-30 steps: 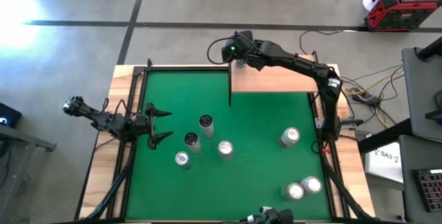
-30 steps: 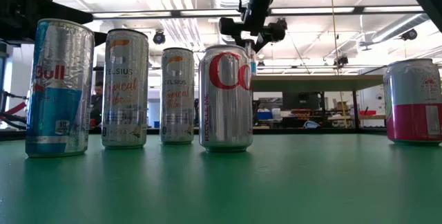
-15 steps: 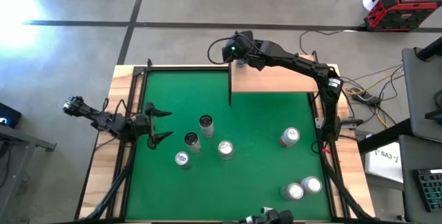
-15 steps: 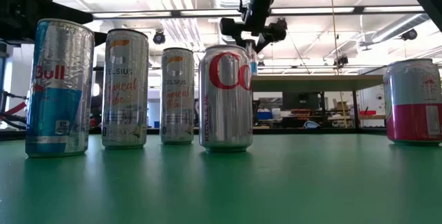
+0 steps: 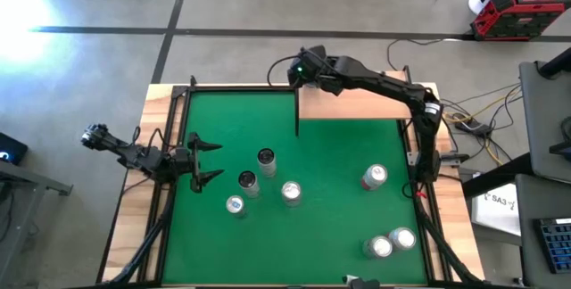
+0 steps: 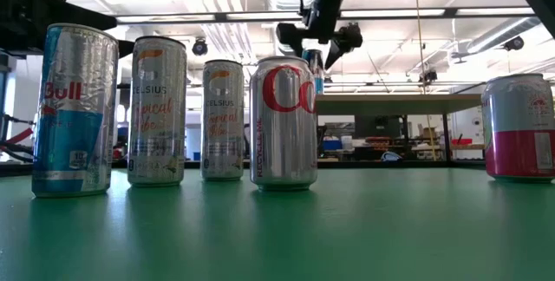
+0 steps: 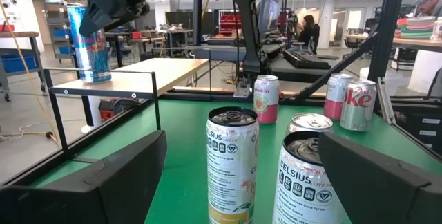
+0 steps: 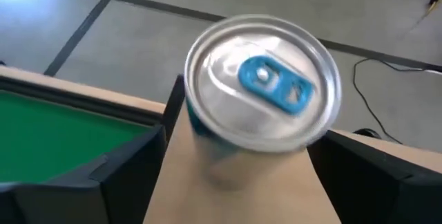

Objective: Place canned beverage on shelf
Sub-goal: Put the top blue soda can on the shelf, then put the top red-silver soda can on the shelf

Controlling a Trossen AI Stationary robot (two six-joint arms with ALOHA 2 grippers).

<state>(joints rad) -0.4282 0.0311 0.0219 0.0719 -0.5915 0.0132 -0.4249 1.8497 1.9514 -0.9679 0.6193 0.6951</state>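
I see seven cans left on the green felt desk (image 5: 339, 164). Four stand in a loose cluster left of centre: a silver-and-blue Red Bull can (image 6: 75, 110) nearest the camera in the low view, two tall silver Celsius cans (image 6: 156, 110), and a silver Diet Coke can with red lettering (image 6: 283, 122). A pink-and-silver can (image 5: 374, 177) stands alone toward the right, and a pair of silver-topped cans (image 5: 391, 242) sits touching at the near right corner. None of them lies between the shelf and the right arm.

The pale-wood rectangular shelf on thin black posts (image 5: 357, 104) stands at the far right of the desk. The tall blue-and-silver slim can with a blue pull tab (image 8: 261, 99) stands upright on the shelf's far left corner; the left wrist view shows it resting on the board near the edge.

The right hand (image 5: 303, 69) hangs just above that can. In the right wrist view its two dark fingers (image 8: 110, 182) stand apart on either side of the can, clear of its wall. Compared with a second ago, the fingers have spread from a tight hold and the hand sits slightly lower and nearer the front over the shelf corner; the can now shows free below it in the low view.

The left hand (image 5: 203, 161) waits at the desk's left edge, fingers spread wide, pointing toward the can cluster; it is unchanged.
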